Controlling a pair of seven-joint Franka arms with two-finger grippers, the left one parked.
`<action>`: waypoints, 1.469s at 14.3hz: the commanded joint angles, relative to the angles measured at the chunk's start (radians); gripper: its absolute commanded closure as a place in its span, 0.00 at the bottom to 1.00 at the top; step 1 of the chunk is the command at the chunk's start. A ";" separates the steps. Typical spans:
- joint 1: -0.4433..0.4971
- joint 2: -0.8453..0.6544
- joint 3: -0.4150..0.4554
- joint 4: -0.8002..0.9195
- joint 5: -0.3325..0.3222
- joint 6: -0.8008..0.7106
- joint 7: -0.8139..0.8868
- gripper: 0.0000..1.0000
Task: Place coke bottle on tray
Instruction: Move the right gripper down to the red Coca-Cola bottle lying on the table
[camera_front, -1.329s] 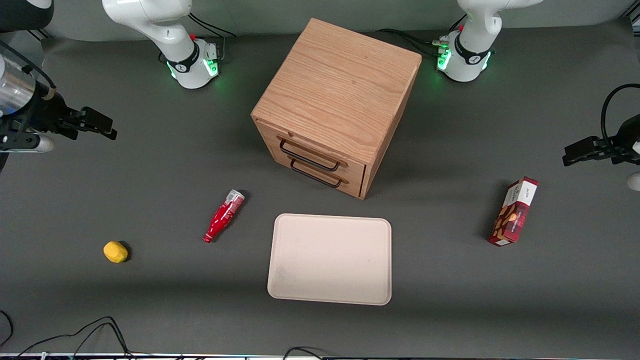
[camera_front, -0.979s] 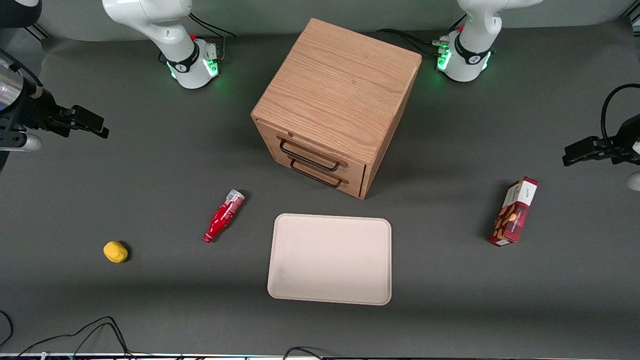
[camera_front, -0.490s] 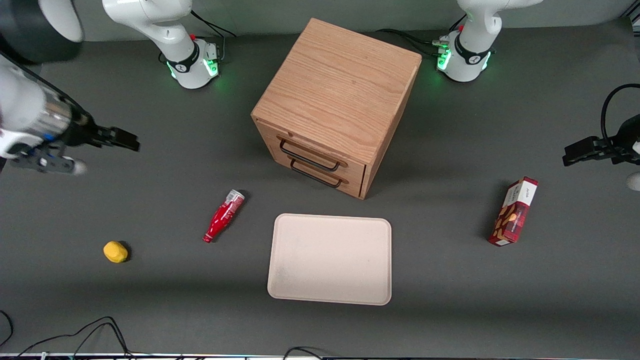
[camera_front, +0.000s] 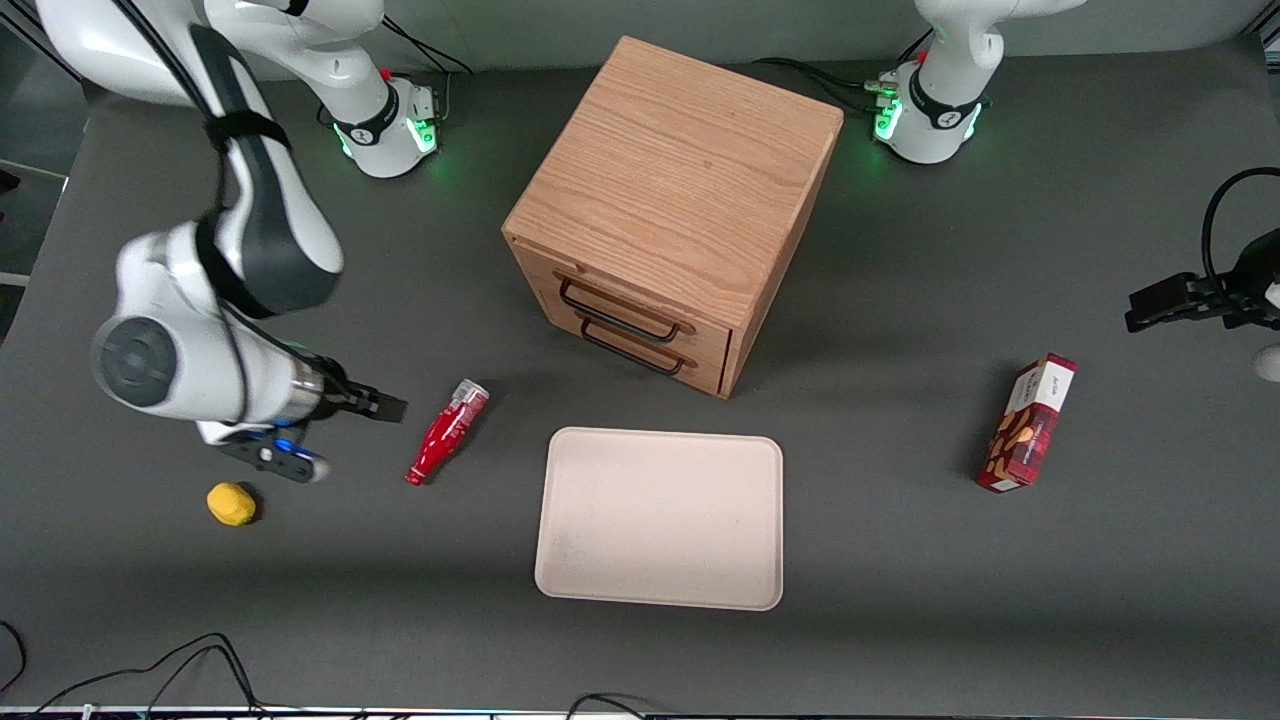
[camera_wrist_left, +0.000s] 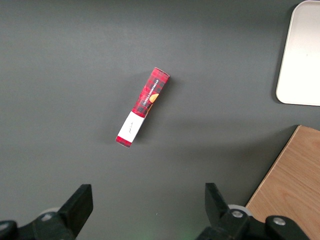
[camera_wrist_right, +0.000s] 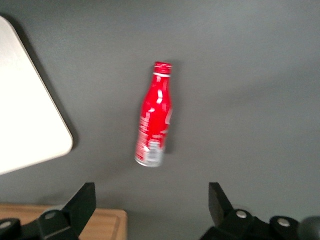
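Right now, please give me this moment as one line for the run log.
phase: approach | pincer: open, high above table, not touching coke bottle | coke bottle: lying on table, not on tray | tray: nothing on it

Pincer finger bases cut off by frame edge; coke bottle label blurred, unreadable; tray partly cropped.

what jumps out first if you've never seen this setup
The big wooden drawer cabinet stands mid-table, with the pale tray on the table in front of its drawers. Beside the tray, toward the working arm's end, the red coke bottle lies on its side, and the open gripper hangs well above it, off to one side, not touching. A yellow lemon sits farther out toward that end.
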 joint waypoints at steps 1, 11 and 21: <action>0.039 0.084 -0.001 0.041 -0.035 0.086 0.126 0.00; 0.050 0.134 -0.004 -0.204 -0.123 0.424 0.191 0.00; 0.044 0.117 -0.010 -0.350 -0.132 0.607 0.222 0.00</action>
